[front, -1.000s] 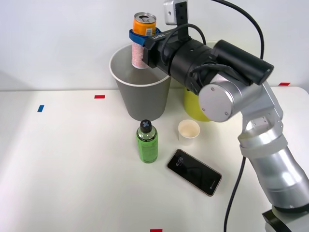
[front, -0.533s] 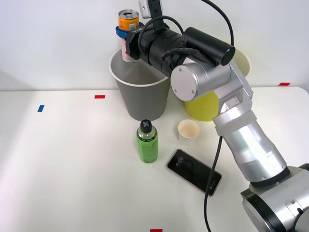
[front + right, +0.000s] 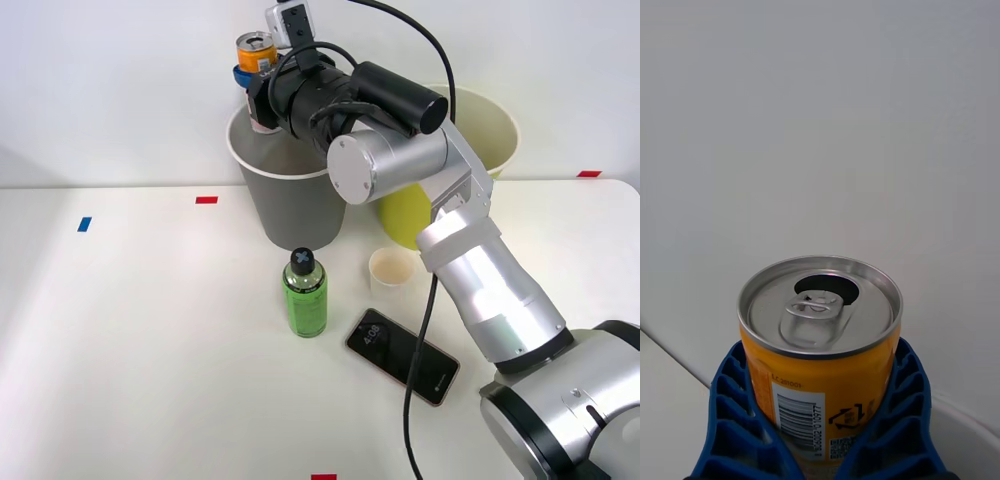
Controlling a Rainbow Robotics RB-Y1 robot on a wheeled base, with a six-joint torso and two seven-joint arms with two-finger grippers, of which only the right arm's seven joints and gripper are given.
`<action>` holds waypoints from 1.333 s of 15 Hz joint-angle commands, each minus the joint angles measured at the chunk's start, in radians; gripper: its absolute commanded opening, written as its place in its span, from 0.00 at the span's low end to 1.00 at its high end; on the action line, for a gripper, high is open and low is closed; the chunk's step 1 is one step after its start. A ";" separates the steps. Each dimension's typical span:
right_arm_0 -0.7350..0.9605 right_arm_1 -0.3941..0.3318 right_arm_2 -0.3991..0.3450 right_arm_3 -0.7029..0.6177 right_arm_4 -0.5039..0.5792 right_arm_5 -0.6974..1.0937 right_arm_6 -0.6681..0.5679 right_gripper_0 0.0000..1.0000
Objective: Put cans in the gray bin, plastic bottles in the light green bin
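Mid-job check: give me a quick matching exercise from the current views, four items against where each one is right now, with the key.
Items:
1. orange can
2. green bottle
3. paper cup
4. phone

Places:
A. standing on the table in front of the gray bin
B. lying flat on the table, nearest the robot
C. held upright in the right end effector over the gray bin's rim
D. standing on the table in front of the light green bin

Pairs: 1-C, 2-A, 3-D, 4-B

light green bin [image 3: 490, 125] mostly hidden behind arm, phone [image 3: 402, 356] screen text perhaps a clock, unreadable
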 commanded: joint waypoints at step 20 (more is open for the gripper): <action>0.460 -0.452 0.147 -0.728 -0.129 -0.035 -0.007 1.00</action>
